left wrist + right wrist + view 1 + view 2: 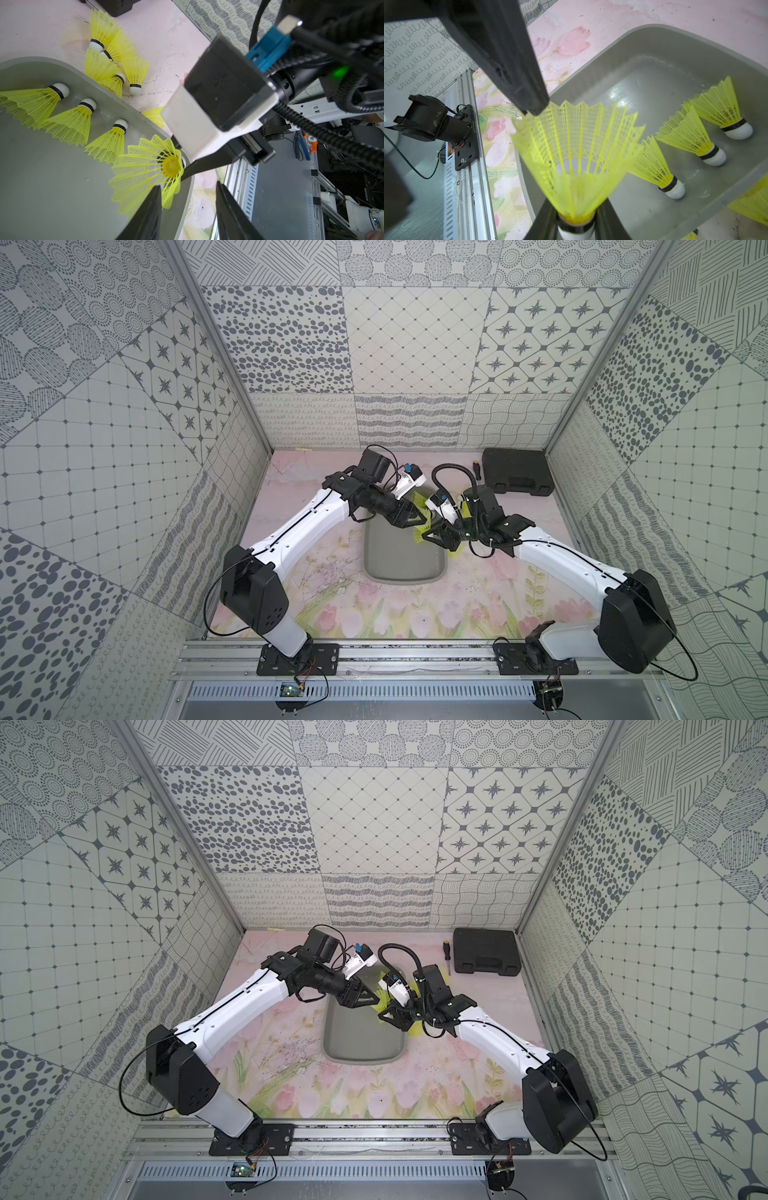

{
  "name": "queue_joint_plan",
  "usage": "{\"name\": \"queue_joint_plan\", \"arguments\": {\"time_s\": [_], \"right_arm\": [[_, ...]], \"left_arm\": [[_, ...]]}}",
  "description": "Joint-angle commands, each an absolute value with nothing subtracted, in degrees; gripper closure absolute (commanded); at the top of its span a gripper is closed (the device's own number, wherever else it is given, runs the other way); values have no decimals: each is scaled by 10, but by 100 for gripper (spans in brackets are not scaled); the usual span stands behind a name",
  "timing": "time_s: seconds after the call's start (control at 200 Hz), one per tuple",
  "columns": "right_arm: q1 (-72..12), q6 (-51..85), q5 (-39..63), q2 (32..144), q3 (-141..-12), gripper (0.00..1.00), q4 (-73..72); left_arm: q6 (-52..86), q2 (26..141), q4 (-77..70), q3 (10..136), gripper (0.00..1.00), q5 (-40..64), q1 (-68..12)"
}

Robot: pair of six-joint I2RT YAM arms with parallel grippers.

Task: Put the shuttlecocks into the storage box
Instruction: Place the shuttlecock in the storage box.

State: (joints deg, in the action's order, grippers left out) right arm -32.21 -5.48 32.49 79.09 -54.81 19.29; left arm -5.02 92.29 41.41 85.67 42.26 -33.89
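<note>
Standing at the front rail, with the far wall as twelve o'clock, I see a floral table [374,614] with the storage box [405,578], a shallow grey lidless tray, at its centre. The left arm reaches in from seven o'clock and the right arm from five o'clock; they meet above the box's two o'clock edge.

The right gripper [577,200] pinches one shuttlecock [577,149] from both sides. Its fingers press on the dark band and white tip, and the yellow-green skirt flares away from the wrist over the box's rim. The left gripper [188,187] has its fingers spread with the skirt's edge between them. In the right wrist view, one finger's tip meets the edge of that skirt.

Three more shuttlecocks [70,122] lie on their sides in a row inside the box, white tips against its three o'clock wall. A loose cluster of shuttlecocks [108,54] lies on the table just outside the box, at about two o'clock from its centre.

A black case [517,472] sits at the table's one o'clock corner, well apart from the box. A screwdriver [446,957] lies just beside it, on its nine o'clock side.
</note>
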Motion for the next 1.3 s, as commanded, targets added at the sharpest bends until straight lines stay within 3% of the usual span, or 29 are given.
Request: {"name": "queue_joint_plan", "arguments": {"time_s": [0.0, 0.37, 0.43, 0.565, 0.69, 0.755, 0.851, 1.061, 1.291], "right_arm": [[-327, -68, 342, 798, -565, 77, 192], [-329, -69, 347, 804, -571, 77, 201], [-329, -69, 346, 805, -571, 76, 201], [-329, -67, 340, 803, -569, 72, 199], [-329, -57, 316, 793, -553, 55, 179], [-329, -47, 293, 781, -537, 39, 158], [-329, -32, 251, 753, -501, 29, 120], [-328, 22, 170, 678, -412, 24, 37], [-327, 101, 63, 634, -367, 21, 45]], "left_arm": [[-99, 930, 460, 868, 56, 445, -343], [-106, 946, 478, 875, 64, 444, -347], [-106, 949, 480, 876, 72, 443, -348], [-93, 955, 475, 880, 100, 445, -349], [-40, 950, 424, 865, 100, 452, -349], [12, 941, 370, 840, 100, 444, -348], [104, 919, 277, 789, 100, 408, -348], [318, 868, 49, 645, 100, 324, -348], [478, 851, -65, 547, 100, 253, -351]]}}
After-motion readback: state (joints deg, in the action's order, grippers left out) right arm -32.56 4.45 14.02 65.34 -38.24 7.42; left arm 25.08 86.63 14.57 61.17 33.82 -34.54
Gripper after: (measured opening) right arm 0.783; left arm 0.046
